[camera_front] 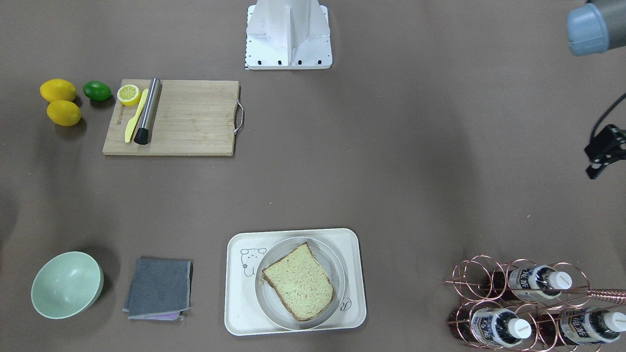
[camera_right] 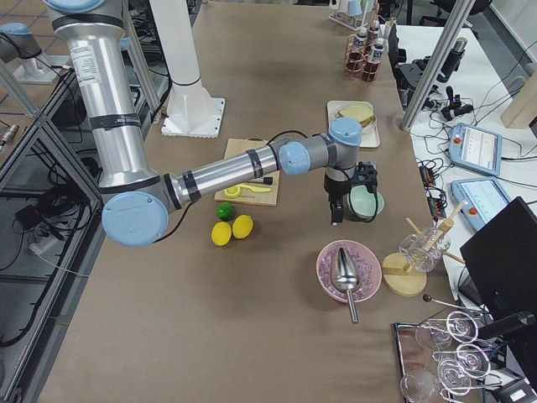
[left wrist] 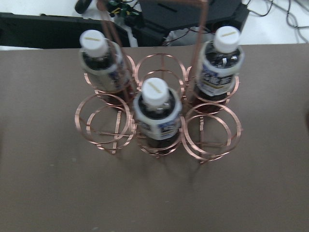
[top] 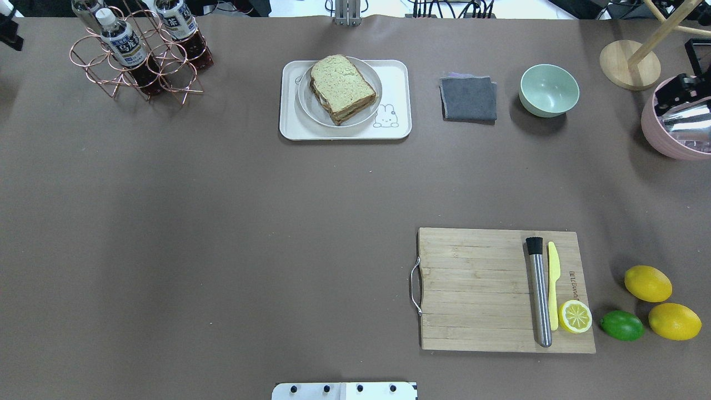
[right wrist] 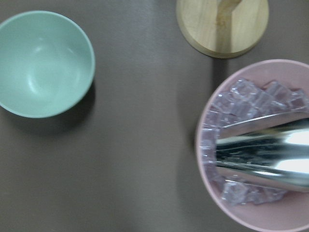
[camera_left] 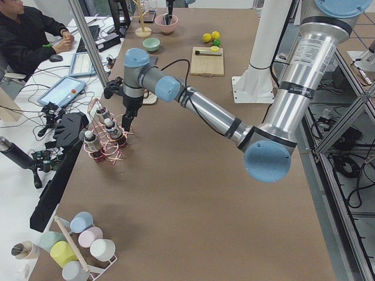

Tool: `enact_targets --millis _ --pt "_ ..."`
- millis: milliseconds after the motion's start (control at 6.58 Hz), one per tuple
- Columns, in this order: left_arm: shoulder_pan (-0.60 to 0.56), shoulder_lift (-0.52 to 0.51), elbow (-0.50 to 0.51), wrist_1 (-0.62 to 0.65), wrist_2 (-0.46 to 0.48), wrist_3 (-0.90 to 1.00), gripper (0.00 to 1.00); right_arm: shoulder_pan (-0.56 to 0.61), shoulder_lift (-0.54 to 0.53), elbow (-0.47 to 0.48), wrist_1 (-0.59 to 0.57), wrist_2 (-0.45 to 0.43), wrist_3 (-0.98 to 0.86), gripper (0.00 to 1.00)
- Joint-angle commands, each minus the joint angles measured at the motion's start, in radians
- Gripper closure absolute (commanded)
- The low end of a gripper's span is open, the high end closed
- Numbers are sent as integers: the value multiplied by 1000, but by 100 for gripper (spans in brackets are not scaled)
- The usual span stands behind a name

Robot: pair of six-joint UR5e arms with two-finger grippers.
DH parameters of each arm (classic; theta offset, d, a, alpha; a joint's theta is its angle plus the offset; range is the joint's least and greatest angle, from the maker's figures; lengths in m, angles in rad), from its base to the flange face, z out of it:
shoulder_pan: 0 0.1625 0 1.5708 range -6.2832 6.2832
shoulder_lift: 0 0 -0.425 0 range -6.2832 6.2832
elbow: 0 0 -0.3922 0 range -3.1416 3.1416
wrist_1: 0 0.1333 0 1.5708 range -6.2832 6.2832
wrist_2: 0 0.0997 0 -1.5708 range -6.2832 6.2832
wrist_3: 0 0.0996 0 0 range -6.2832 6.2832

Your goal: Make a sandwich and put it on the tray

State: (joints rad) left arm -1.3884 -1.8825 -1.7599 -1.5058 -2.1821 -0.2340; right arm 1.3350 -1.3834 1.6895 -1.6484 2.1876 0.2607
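Well, starting big: the left arm [camera_left: 205,111] reaches out well apart from the tray [top: 399,78], on the tray's left, with the left gripper [camera_left: 127,120] hanging beside the copper bottle rack [top: 139,61]. The right arm [camera_right: 235,168] is stretched well off the tray's right, its right gripper [camera_right: 336,210] over the gap between the green bowl [top: 549,90] and the pink ice bowl [right wrist: 212,145]. Both pairs of jaws are released, and neither wrist camera shows fingers. In the tray lies a grey plate [top: 308,105], and the sandwich [top: 341,88] sits on that plate, so I judge the job essentially finished. My worries are about parking. A low pull-back on the left could snag the rack or tip a bottle. On the right, a dip could clip the scoop in the ice. Any sweep past the tray could nudge the plate and slide the top slice off.
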Motion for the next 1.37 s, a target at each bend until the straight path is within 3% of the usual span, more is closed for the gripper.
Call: enact_targets --millis 0,152,608,1216 --pt "-150 26 181 55 -112 301 2 139 -32 -104 -62 93 -283 0" --pt "-187 45 273 50 -181 376 2 177 -35 -157 -59 159 -307 0" --pt "-216 193 283 -87 -209 401 2 226 -60 -186 -41 165 -299 0" --pt "-216 195 286 -91 -232 409 2 231 -74 -206 18 161 -293 0"
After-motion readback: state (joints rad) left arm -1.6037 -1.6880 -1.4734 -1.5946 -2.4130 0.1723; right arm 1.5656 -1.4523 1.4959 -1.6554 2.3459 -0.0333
